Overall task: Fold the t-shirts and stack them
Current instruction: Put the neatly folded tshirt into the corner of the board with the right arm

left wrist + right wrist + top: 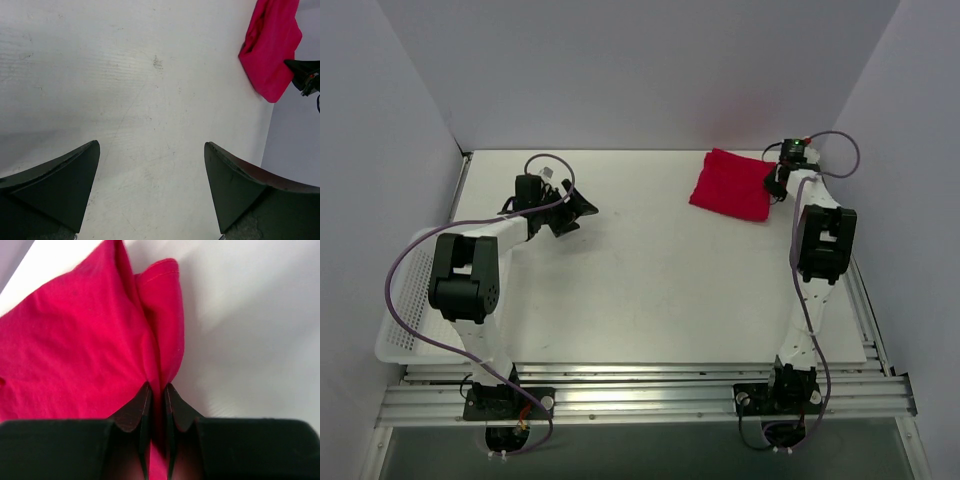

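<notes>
A bright red t-shirt point(732, 184) lies folded into a small bundle at the far right of the table. It also shows in the left wrist view point(270, 45) at the upper right, and it fills about the left half of the right wrist view point(75, 340). My right gripper point(778, 183) is at the bundle's right edge, shut on a pinched fold of the red cloth point(158, 385). My left gripper point(582, 208) is open and empty over bare table at the far left point(151, 150), well apart from the shirt.
A white plastic mesh basket point(405, 300) stands at the table's left edge beside the left arm. White walls close in the back and both sides. The right arm's fingers show at the right edge of the left wrist view point(305, 75).
</notes>
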`<act>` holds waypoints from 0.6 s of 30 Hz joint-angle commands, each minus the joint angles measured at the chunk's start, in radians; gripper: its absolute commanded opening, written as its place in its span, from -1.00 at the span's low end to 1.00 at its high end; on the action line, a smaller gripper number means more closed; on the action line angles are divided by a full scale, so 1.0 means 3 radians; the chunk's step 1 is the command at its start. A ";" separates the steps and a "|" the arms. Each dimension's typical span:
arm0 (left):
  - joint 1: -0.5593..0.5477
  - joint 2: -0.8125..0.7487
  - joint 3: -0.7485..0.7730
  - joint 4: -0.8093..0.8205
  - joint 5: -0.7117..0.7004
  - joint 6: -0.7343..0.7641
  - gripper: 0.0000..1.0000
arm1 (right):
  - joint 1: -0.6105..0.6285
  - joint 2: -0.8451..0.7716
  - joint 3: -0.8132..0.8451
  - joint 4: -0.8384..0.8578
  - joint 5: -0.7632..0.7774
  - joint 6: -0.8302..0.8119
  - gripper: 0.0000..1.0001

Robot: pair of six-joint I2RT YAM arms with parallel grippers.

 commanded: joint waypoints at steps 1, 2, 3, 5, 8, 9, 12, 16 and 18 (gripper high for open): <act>0.0012 -0.0123 0.0023 0.0143 0.0068 0.0100 0.88 | -0.0220 0.0136 0.0323 -0.0353 0.0399 -0.0034 -1.00; 0.0012 -0.0108 0.0018 0.0153 0.0063 0.0095 0.88 | -0.0302 0.0182 0.0369 -0.0354 0.0400 -0.0039 -1.00; 0.0007 -0.0097 0.0018 0.0194 0.0068 0.0084 0.88 | -0.0328 0.0263 0.0471 -0.0364 0.0435 -0.0039 -1.00; -0.0008 -0.0062 0.0003 0.0235 0.0083 0.0064 0.88 | -0.0379 0.0335 0.0558 -0.0420 0.0542 -0.0034 -1.00; -0.0044 -0.0021 0.0003 0.0261 0.0052 0.0074 0.88 | -0.0461 0.0432 0.0630 -0.0339 0.0578 -0.0023 -1.00; -0.0054 -0.0016 -0.0003 0.0286 0.0063 0.0069 0.88 | -0.0487 0.0458 0.0646 -0.0293 0.0614 -0.0039 -0.89; -0.0090 -0.0026 -0.0023 0.0343 0.0032 0.0079 0.88 | -0.0502 0.0474 0.0763 -0.0328 0.0772 -0.0024 0.65; -0.0136 -0.0077 0.0003 0.0307 0.0017 0.0135 0.88 | -0.0482 0.0295 0.0799 -0.0542 0.1405 0.0023 1.00; -0.0146 -0.0148 -0.0018 0.0307 -0.0009 0.0161 0.88 | -0.0456 0.0025 0.0596 -0.0568 0.1560 0.0084 1.00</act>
